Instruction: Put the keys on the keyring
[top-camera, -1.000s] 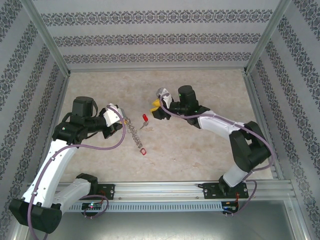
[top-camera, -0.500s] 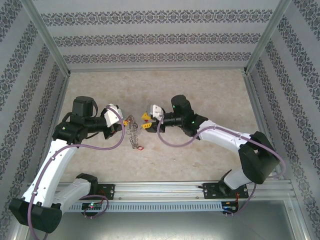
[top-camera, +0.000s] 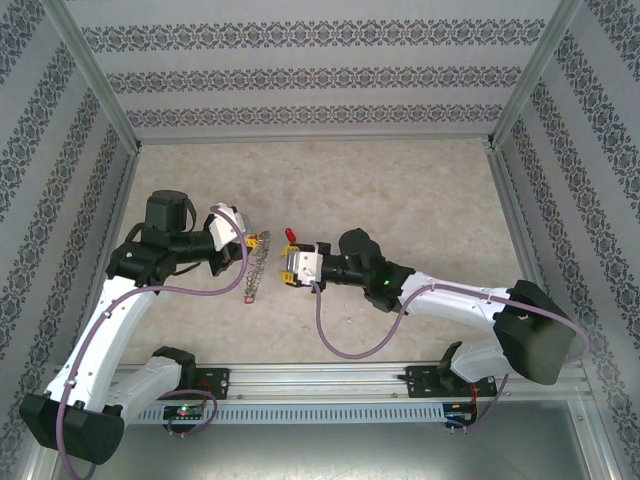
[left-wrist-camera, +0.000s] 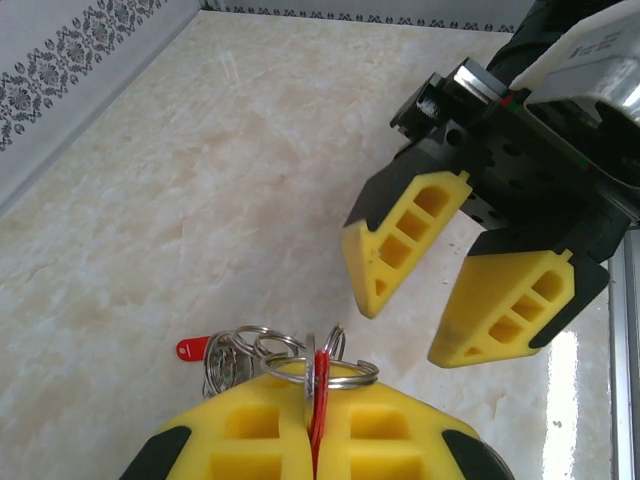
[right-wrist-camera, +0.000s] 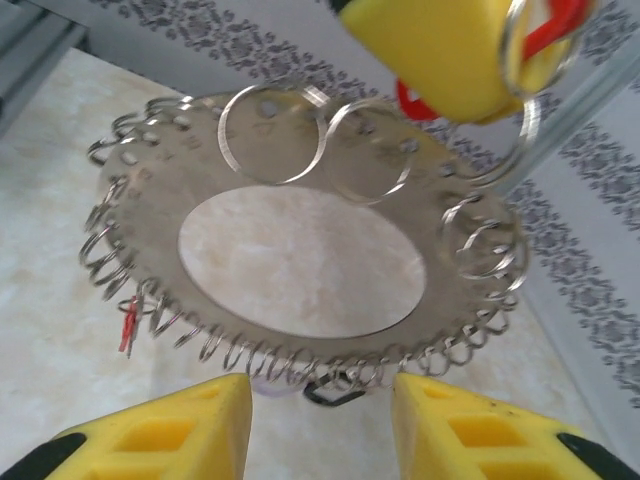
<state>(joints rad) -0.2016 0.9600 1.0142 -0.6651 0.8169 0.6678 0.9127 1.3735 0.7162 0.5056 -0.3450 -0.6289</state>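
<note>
The keyring (right-wrist-camera: 140, 240) is a flat silvery loop edged with several small split rings; it hangs from my left gripper (top-camera: 254, 240) as a bumpy strip (top-camera: 254, 272). The left gripper (left-wrist-camera: 315, 385) is shut on one split ring together with a red key head (left-wrist-camera: 318, 400). A tiny red key (right-wrist-camera: 129, 326) dangles from the loop's lower left edge. Another red key (top-camera: 290, 234) shows just beyond the grippers, and a red key (left-wrist-camera: 196, 348) shows beside the rings. My right gripper (top-camera: 290, 266) is open, facing the keyring a little apart; its fingers (right-wrist-camera: 170, 435) sit just below the loop.
The beige marble tabletop (top-camera: 400, 190) stretches behind and to the right of the grippers. Patterned walls with metal posts (top-camera: 110, 110) close in three sides. A metal rail (top-camera: 330, 378) runs along the near edge. The left gripper's yellow finger (right-wrist-camera: 440, 50) hangs over the loop.
My right gripper has swung down and left from the far side of the red key to face the keyring. The left gripper has barely moved and still holds the keyring.
</note>
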